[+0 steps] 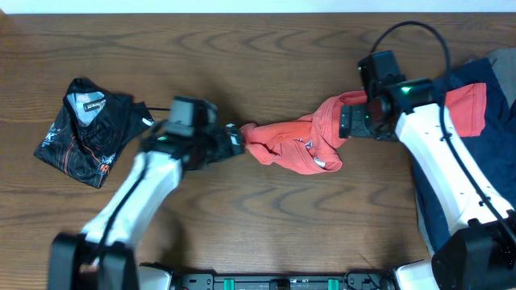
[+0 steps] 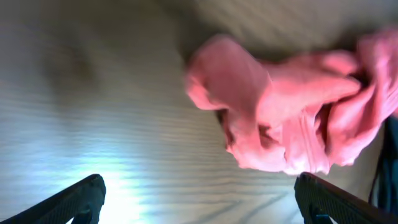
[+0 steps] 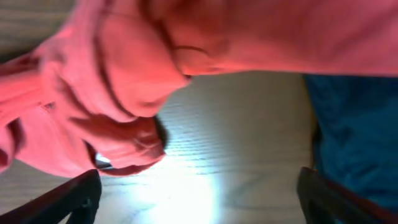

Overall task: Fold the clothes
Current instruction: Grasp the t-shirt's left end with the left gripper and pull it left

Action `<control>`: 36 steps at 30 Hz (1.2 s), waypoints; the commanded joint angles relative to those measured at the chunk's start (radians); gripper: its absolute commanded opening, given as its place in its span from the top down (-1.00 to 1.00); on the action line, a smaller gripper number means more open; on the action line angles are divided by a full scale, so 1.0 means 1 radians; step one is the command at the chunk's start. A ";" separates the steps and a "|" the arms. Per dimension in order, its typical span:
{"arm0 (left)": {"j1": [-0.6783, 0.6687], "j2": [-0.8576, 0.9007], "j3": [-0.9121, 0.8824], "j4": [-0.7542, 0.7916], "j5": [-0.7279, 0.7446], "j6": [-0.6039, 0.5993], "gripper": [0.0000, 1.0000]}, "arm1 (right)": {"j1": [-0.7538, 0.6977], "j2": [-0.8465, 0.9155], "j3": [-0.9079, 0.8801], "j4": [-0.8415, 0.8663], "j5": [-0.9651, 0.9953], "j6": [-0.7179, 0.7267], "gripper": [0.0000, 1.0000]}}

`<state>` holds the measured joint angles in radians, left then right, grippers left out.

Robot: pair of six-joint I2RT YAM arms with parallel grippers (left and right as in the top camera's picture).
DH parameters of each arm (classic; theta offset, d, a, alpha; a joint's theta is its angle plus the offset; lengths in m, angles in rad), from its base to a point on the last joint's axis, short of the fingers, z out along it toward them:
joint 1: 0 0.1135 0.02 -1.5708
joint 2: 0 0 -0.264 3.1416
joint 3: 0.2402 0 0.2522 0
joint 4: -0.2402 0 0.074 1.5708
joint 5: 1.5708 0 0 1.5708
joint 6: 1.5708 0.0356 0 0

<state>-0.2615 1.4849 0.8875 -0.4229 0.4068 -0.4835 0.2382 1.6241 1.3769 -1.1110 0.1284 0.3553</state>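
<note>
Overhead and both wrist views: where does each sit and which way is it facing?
Overhead: above the table, facing straight down; both arms show, left gripper at the T-shirt's left end, right gripper over its middle.
Left wrist: on the left arm, looking past its spread fingers at the T-shirt.
Right wrist: on the right arm, T-shirt close above its spread fingers, navy garment at right.
Shared: all three show the T-shirt.

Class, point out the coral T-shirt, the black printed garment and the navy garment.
coral T-shirt (image 1: 290,147): overhead view, middle of the bunched cloth.
black printed garment (image 1: 85,133): overhead view, its centre.
navy garment (image 3: 354,124): right wrist view, plain blue fabric.
</note>
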 commanded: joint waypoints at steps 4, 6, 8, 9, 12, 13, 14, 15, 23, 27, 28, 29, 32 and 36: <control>-0.117 0.183 0.013 0.179 0.042 -0.008 -0.28 | -0.026 -0.003 0.002 -0.021 -0.031 0.013 -0.99; -0.129 0.218 0.013 0.253 0.042 -0.008 0.28 | -0.026 -0.003 0.002 -0.026 -0.031 0.013 -0.98; -0.126 0.235 0.013 0.309 0.041 -0.008 0.88 | -0.027 -0.003 0.002 -0.034 -0.028 0.014 -0.99; -0.120 0.235 0.013 0.328 0.040 -0.008 0.88 | -0.028 -0.003 0.002 -0.036 -0.028 0.014 -0.98; -0.077 0.217 0.030 0.341 -0.003 0.036 0.88 | -0.033 -0.003 0.002 -0.043 -0.027 0.014 -0.98; -0.051 0.204 0.042 0.337 -0.027 0.069 0.88 | -0.036 -0.003 0.002 -0.045 -0.027 0.014 -0.99; -0.026 0.193 0.055 0.329 -0.053 0.087 0.88 | -0.039 -0.003 0.002 -0.045 -0.028 0.014 -0.99; 0.002 0.180 0.070 0.319 -0.076 0.096 0.88 | -0.043 -0.003 0.002 -0.045 -0.028 0.014 -0.98; 0.275 0.137 0.275 0.240 -0.101 0.098 0.88 | -0.062 -0.003 0.002 -0.048 -0.028 0.014 -0.99; 0.311 0.137 0.310 0.216 -0.061 0.098 -0.58 | -0.062 -0.003 0.002 -0.048 -0.028 0.014 -0.98; 0.310 0.137 0.310 0.209 -0.032 0.098 -0.96 | -0.062 -0.003 0.002 -0.047 -0.028 0.014 -0.98; 0.305 0.137 0.310 0.198 -0.011 0.097 -0.96 | -0.062 -0.003 0.002 -0.047 -0.028 0.014 -0.98; 0.268 0.138 0.310 0.152 0.002 0.098 -0.96 | -0.062 -0.003 0.002 -0.045 -0.028 0.014 -0.99; 0.184 0.165 0.309 0.143 0.000 0.150 -0.96 | -0.062 -0.003 0.002 -0.045 -0.039 0.014 -0.98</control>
<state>-0.0246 1.6321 1.1892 -0.2790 0.3824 -0.3866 0.1825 1.6241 1.3769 -1.1572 0.1005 0.3561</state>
